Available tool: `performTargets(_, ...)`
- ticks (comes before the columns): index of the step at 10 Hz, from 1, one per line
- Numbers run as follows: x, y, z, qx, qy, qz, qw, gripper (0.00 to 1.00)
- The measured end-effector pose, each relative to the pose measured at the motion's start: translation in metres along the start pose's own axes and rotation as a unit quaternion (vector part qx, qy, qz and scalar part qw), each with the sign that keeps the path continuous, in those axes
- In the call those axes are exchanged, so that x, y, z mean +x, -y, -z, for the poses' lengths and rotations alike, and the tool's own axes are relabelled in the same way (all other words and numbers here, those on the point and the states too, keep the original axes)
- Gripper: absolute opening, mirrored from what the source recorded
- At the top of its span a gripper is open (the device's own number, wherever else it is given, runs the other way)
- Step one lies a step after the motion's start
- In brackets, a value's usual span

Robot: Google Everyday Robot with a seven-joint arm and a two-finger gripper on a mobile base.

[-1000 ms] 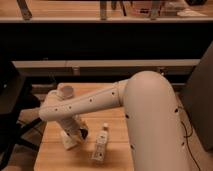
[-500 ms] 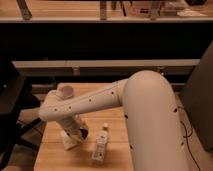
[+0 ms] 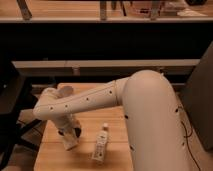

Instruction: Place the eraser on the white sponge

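My white arm reaches from the right across a small wooden table (image 3: 115, 120) and bends down at its left side. My gripper (image 3: 70, 139) points down at the table's left part, over or touching a small whitish block that may be the white sponge. A white oblong object with small dark markings (image 3: 101, 144), perhaps the eraser, lies on the table just right of the gripper. I cannot tell whether the gripper holds anything.
A dark chair or stand (image 3: 12, 107) is left of the table. A dark shelf with a pale rail (image 3: 105, 64) runs behind it. My arm's bulky white body (image 3: 152, 125) covers the table's right side.
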Motion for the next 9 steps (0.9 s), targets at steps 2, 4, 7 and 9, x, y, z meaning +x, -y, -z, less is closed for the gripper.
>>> performTargets(2,0.005,0.0,-0.001,0.009,-0.012,0.012,0.9998,0.77)
performTargets(4,0.011,0.002,-0.007,0.028,-0.029,0.023,0.9989,0.8)
performTargets(7,0.016,0.004,-0.014,0.045,-0.041,0.033,0.9976,0.8)
performTargets(9,0.016,0.004,-0.014,0.049,-0.044,0.033,0.9973,0.8)
